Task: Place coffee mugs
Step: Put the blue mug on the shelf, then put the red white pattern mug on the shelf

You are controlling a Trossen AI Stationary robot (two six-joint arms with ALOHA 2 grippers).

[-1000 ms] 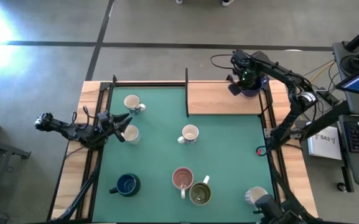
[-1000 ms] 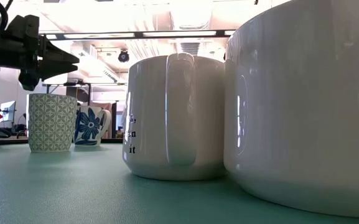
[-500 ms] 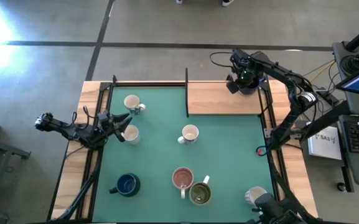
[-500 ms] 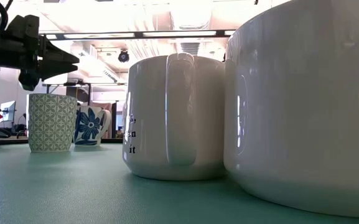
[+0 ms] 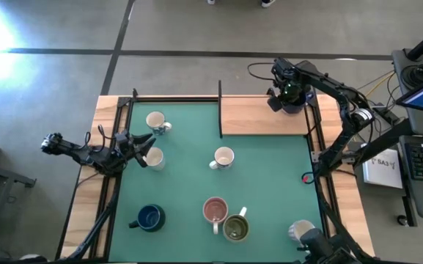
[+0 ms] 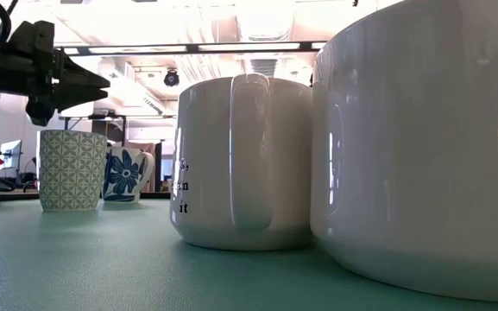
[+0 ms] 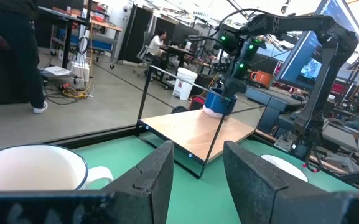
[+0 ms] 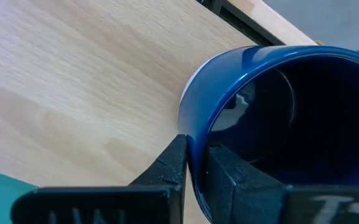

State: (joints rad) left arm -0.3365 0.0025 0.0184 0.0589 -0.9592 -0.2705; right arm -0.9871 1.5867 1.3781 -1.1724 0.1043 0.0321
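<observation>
A dark blue coffee mug [image 5: 292,105] with a pale base is at the far right corner of a raised wooden board [image 5: 259,117], and my right gripper [image 5: 289,95] is shut on it from above. On the green mat stand a white mug [image 5: 155,122], a patterned mug [image 5: 153,158], a white mug [image 5: 223,158], a dark blue mug [image 5: 149,217], a pink mug [image 5: 215,210] and an olive mug [image 5: 236,228], all upright on their bases. My left gripper [image 5: 148,145] waits open at the mat's left edge, pointing level between the two left mugs. My right gripper pinches the blue mug's wall at the rim [image 8: 195,134], one finger inside the mug [image 8: 229,177] and one outside [image 8: 170,168]. The fingers come from above, pointing steeply down. The mug stays mouth up over the board; I cannot tell whether its base rests on the wood.
A thin dark frame [image 5: 220,110] edges the wooden board and the mat's far side. Another white mug [image 5: 301,232] stands at the near right corner. Bare green mat [image 5: 270,183] lies between the centre mug and the right edge.
</observation>
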